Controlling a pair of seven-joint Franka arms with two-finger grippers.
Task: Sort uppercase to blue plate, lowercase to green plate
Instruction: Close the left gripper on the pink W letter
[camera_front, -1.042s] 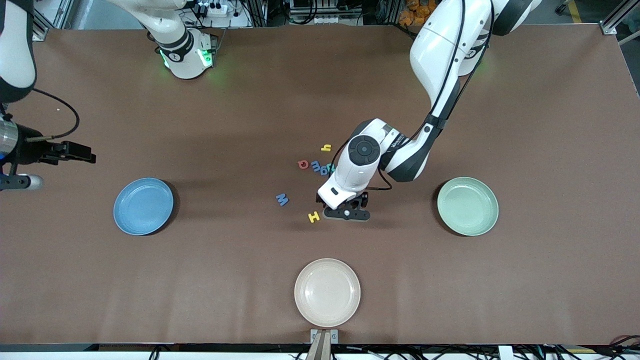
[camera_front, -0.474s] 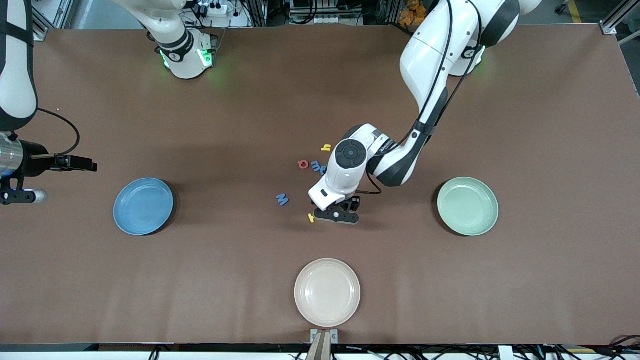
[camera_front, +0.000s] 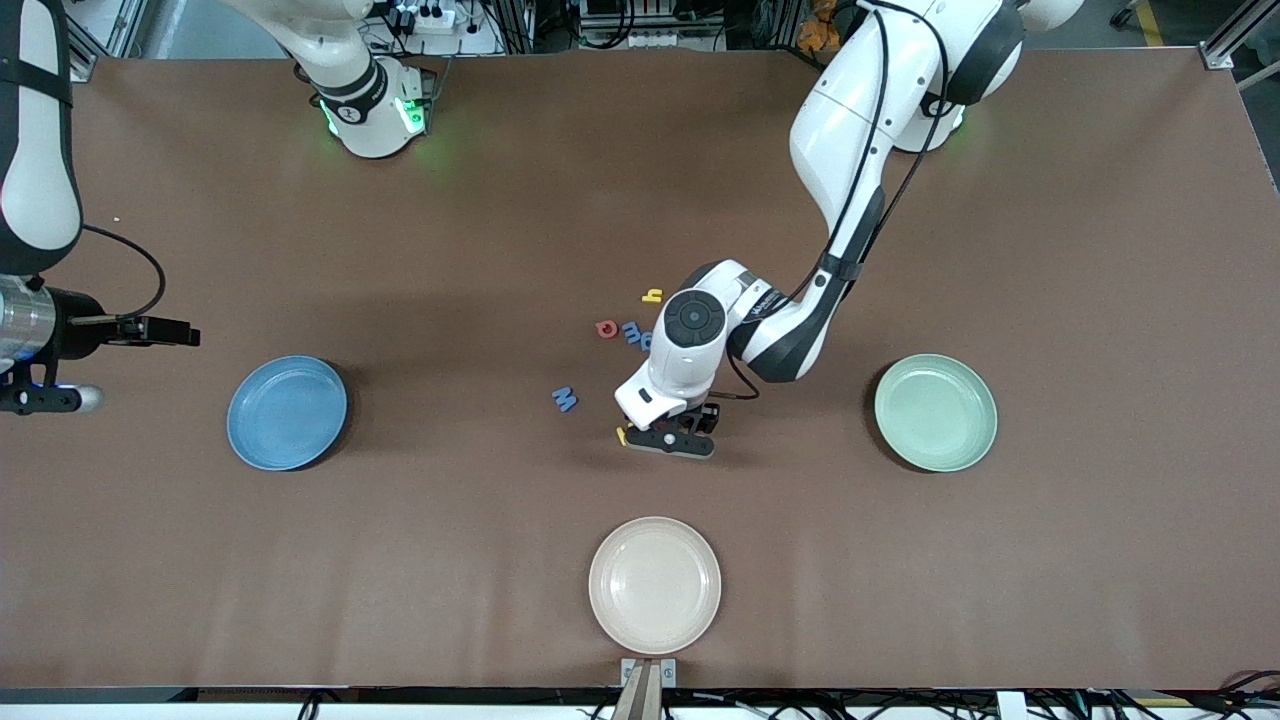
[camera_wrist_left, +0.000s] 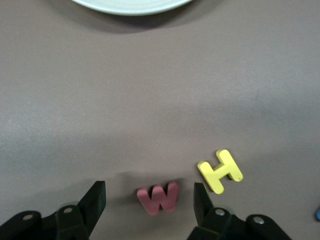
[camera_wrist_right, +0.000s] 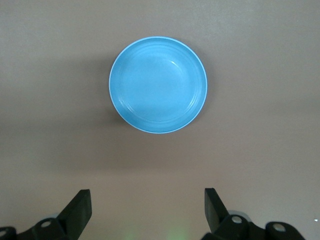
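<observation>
Left hand (camera_wrist_left: 149, 200) low mid-tabletop, fingers apart straddling red w (camera_wrist_left: 159, 197) with H (camera_wrist_left: 220, 171) just outside one finger, so only w gets pinched for green plate (camera_front: 935, 412); right hand (camera_wrist_right: 147, 210) waits released high beside blue plate (camera_wrist_right: 158, 84).

A matte brown table (camera_front: 1100, 560) filled nearly the whole view under even overhead light, with aluminium framing (camera_front: 1228, 40), cables and a power strip (camera_front: 432, 17) crowded along the edge by the bases.
</observation>
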